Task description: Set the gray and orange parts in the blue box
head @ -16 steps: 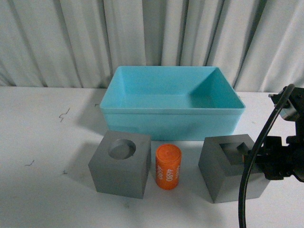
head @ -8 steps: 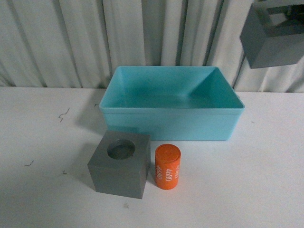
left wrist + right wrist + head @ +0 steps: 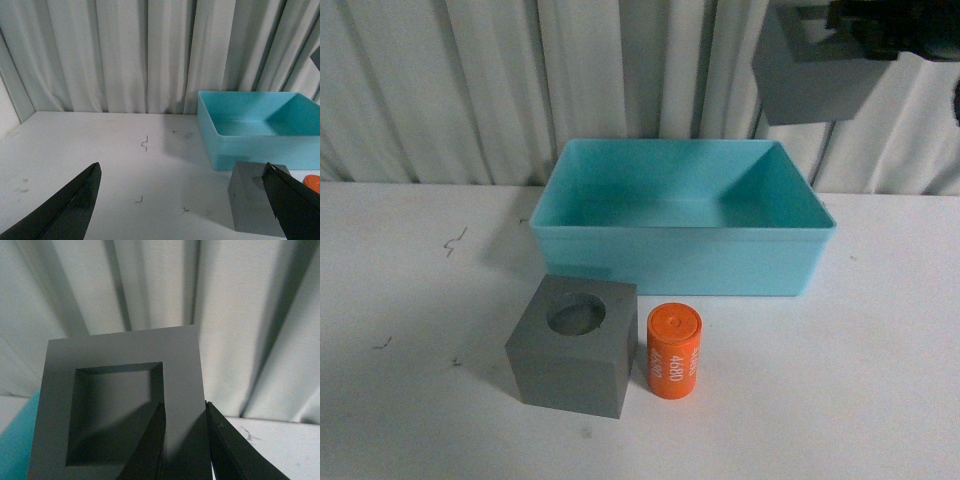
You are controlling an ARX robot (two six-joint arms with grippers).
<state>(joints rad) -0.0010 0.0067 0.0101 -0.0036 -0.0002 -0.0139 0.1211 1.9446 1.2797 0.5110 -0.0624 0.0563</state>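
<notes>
High at the upper right of the front view hangs the gray cube with the rectangular recess (image 3: 815,75), held over the far right corner of the blue box (image 3: 675,262). My right gripper (image 3: 184,412) is shut on one wall of that cube (image 3: 120,415), one finger inside the recess. On the table in front of the box stand the gray cube with the round recess (image 3: 572,345) and the orange cylinder (image 3: 674,352) with white digits, side by side. My left gripper (image 3: 182,172) is open, high over the table, with the round-recess cube (image 3: 252,200) near one fingertip.
A pleated white curtain (image 3: 520,90) closes off the back of the white table (image 3: 410,300). Small dark marks dot the tabletop at the left. The blue box (image 3: 255,125) holds nothing visible.
The right gripper has lifted the rectangular-recess cube off the table from beside the orange cylinder and carried it up, then leftward toward the box. The other parts have stayed put.
</notes>
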